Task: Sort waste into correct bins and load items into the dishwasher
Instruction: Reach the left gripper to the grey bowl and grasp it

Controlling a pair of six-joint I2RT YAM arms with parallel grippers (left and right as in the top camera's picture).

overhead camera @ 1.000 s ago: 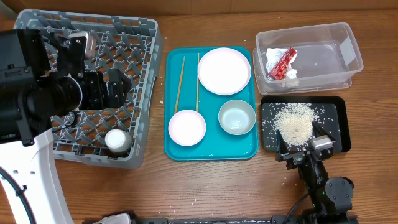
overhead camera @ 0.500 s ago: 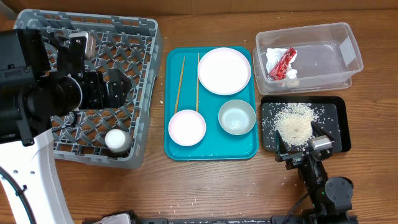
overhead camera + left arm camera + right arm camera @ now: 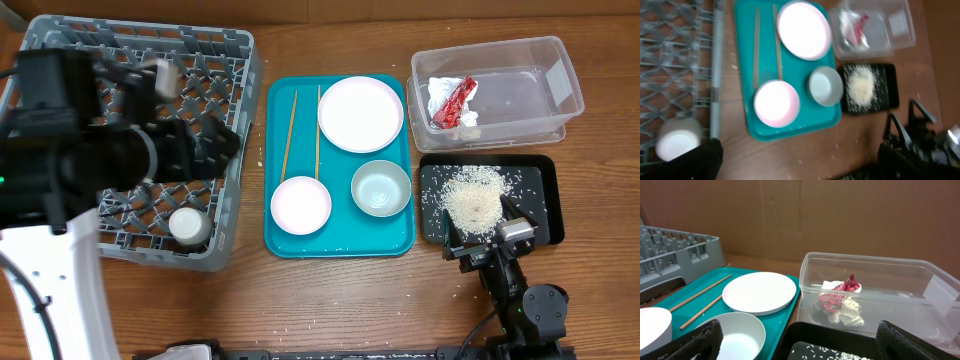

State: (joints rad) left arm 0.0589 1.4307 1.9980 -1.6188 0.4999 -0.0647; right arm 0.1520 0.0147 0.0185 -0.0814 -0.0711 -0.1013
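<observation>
My left gripper (image 3: pixel 222 142) hovers open and empty over the right side of the grey dishwasher rack (image 3: pixel 140 45), where the white cup (image 3: pixel 188 225) stands at the front. The teal tray (image 3: pixel 340 243) carries the pale-pink plate (image 3: pixel 360 113), the pink bowl (image 3: pixel 300 204), the green bowl (image 3: pixel 381 188) and two chopsticks (image 3: pixel 290 130). In the clear tub (image 3: pixel 520 90) lie the red wrapper (image 3: pixel 453 102) and the napkin (image 3: pixel 437 95). Rice (image 3: pixel 473 197) is heaped in the black tray (image 3: pixel 540 180). Well above that tray's front edge my right gripper (image 3: pixel 490 235) hovers open and empty.
Stray rice grains dot the wood in front of the teal tray (image 3: pixel 795 127) and near my right arm (image 3: pixel 925 147). The rack's right wall (image 3: pixel 716 85) runs close beside the teal tray. A cardboard wall (image 3: pixel 800 215) stands behind the table.
My left arm has swung to the right over the rack and is blurred with motion. The right arm and all the objects are where they were.
</observation>
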